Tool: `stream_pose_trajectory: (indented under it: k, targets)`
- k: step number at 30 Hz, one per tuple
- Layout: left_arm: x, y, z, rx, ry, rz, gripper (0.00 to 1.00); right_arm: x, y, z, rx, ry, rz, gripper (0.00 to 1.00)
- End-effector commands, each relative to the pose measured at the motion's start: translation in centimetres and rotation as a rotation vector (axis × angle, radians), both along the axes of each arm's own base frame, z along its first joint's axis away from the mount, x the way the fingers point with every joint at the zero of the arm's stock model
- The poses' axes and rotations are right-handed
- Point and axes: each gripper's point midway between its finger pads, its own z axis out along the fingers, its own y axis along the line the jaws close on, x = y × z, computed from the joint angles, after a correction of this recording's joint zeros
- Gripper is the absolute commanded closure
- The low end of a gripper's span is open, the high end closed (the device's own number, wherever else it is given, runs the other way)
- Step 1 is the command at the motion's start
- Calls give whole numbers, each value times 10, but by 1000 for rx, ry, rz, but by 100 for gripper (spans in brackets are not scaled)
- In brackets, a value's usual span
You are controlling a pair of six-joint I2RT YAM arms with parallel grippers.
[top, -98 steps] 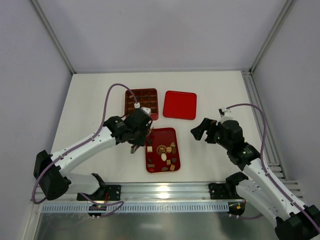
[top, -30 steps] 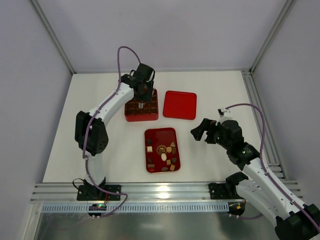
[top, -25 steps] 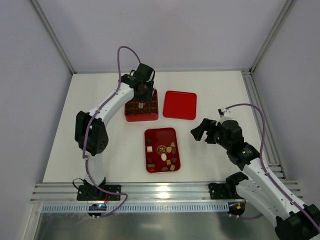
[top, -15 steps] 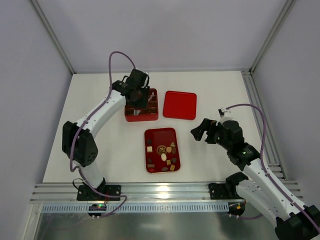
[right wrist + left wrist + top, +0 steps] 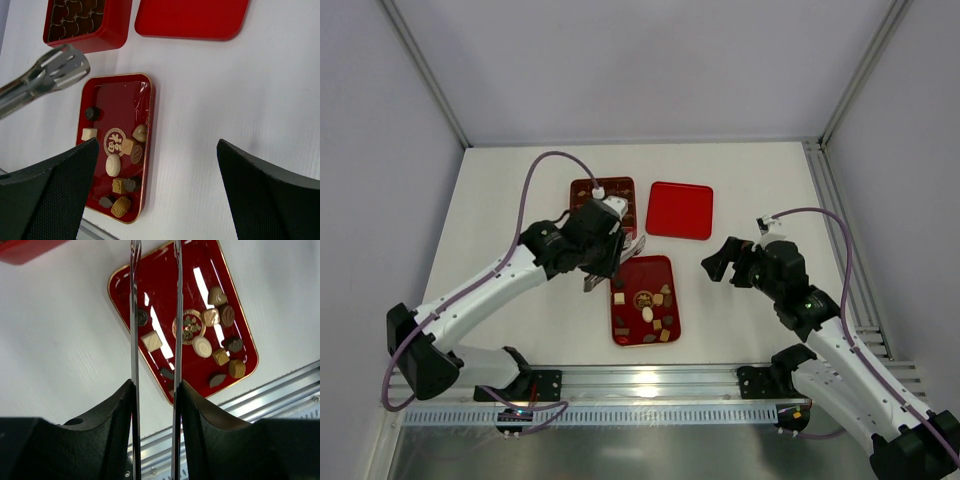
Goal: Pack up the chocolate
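Observation:
Several pieces of chocolate (image 5: 648,315), dark, tan and cream-white, lie loose in a flat red tray (image 5: 645,272) in the middle of the table. The chocolate (image 5: 202,346) also fills the left wrist view and shows in the right wrist view (image 5: 113,165). My left gripper (image 5: 605,262) is shut on a pair of metal tongs (image 5: 636,245). The tongs' tips (image 5: 70,65) hover just off the tray's far left corner with nothing between them. My right gripper (image 5: 722,258) stands wide open above bare table, to the right of the tray (image 5: 120,100).
A red box with grid compartments (image 5: 620,192) holding dark pieces sits behind the tray, partly hidden by my left arm. Its flat red lid (image 5: 680,210) lies to its right. An aluminium rail (image 5: 650,380) runs along the near table edge.
My left arm has swung back from over the grid box toward me, carrying the tongs to the tray's far left corner. The right arm has not moved.

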Motion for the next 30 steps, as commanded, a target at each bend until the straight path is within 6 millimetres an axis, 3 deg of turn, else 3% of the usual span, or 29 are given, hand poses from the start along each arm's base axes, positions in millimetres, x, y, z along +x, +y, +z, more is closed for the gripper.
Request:
stream_pose_trajectory:
  k: [1, 7, 13, 30]
  targets:
    - [-27, -1, -6, 15, 14, -7, 60, 4, 3, 12, 23, -48, 2, 0]
    - [-67, -26, -16, -4, 41, -105, 60, 2, 0, 13, 19, -50, -7, 0]
    - [-91, -49, -23, -25, 64, -181, 60, 0, -2, 14, 21, -49, -14, 0]
    - [-94, -57, -40, 63, 68, -190, 60, 1, -2, 15, 14, -54, -13, 0]
